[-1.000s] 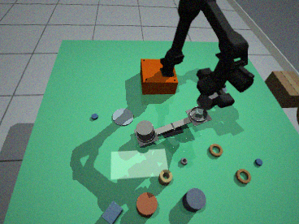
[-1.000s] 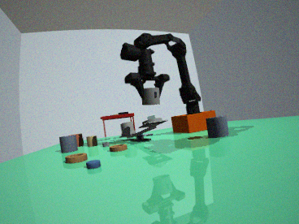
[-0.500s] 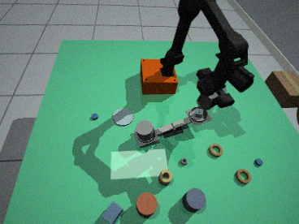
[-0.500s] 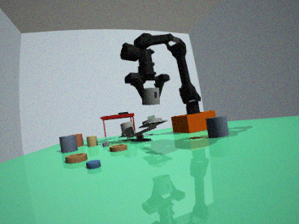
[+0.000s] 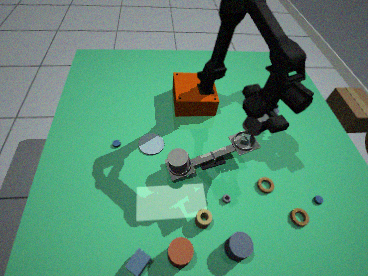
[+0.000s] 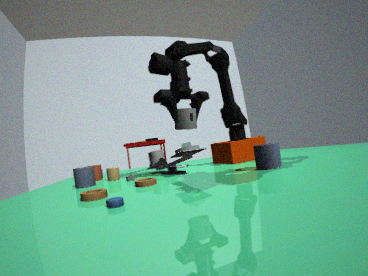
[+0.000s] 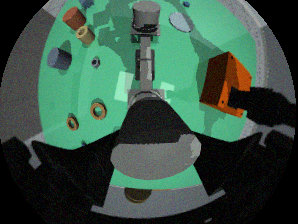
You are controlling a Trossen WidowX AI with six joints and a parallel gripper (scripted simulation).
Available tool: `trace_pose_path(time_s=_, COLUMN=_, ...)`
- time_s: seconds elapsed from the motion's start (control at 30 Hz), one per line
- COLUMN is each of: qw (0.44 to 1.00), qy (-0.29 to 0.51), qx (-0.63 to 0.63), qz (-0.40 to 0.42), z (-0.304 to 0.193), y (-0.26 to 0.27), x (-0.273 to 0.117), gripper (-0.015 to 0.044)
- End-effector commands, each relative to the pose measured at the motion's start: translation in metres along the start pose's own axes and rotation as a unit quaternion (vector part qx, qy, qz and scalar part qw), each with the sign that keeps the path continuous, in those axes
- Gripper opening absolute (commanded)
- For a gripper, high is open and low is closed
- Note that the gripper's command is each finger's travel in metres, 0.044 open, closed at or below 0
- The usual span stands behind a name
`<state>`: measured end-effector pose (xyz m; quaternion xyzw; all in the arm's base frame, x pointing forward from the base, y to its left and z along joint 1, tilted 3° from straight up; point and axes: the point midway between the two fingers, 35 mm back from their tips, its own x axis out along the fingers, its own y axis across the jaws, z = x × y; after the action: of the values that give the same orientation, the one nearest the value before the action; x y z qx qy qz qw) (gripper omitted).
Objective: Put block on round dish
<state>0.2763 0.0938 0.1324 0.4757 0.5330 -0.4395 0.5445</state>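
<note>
Our gripper (image 5: 266, 123) (image 6: 184, 107), its fingers well apart, grips a cup (image 6: 185, 119) (image 7: 155, 159) above the balance's (image 5: 213, 156) (image 6: 176, 161) (image 7: 145, 62) raised end. The other cup (image 5: 179, 160) (image 6: 157, 158) (image 7: 146, 15) stands on the lower end, near the dish (image 5: 151, 144) (image 7: 180, 22).

Arm (image 5: 287, 55) (image 6: 225, 82) (image 7: 265, 106): was matte black, chunky at the joints
Gripper (image 5: 266, 122) (image 6: 186, 107) (image 7: 152, 132): was black, two-fingered (rather claw-like)
Base (image 5: 196, 109) (image 6: 223, 153) (image 7: 217, 82): was an orange box, dark screw-like dots on top
</note>
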Motion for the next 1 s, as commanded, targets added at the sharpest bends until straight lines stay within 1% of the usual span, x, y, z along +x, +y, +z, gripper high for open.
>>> trace_pose_path(time_s=0.0, qw=1.000, qy=0.000, qx=-0.001, qz=-0.001, z=-0.011, y=0.001, x=0.008, gripper=0.0000)
trace_pose_path(time_s=0.23, qw=1.000, qy=0.005, qx=-0.004, qz=0.000, z=-0.056, y=0.002, x=0.038, gripper=0.0000)
trace_pose_path(time_s=0.6, qw=1.000, qy=0.010, qx=-0.004, qz=0.005, z=-0.123, y=-0.015, x=0.084, gripper=0.0000)
trace_pose_path(time_s=0.8, qw=1.000, qy=0.009, qx=-0.002, qz=0.007, z=-0.131, y=-0.018, x=0.092, gripper=0.0000)
trace_pose_path(time_s=0.97, qw=1.000, qy=0.009, qx=-0.002, qz=0.007, z=-0.131, y=-0.017, x=0.116, gripper=0.0000)
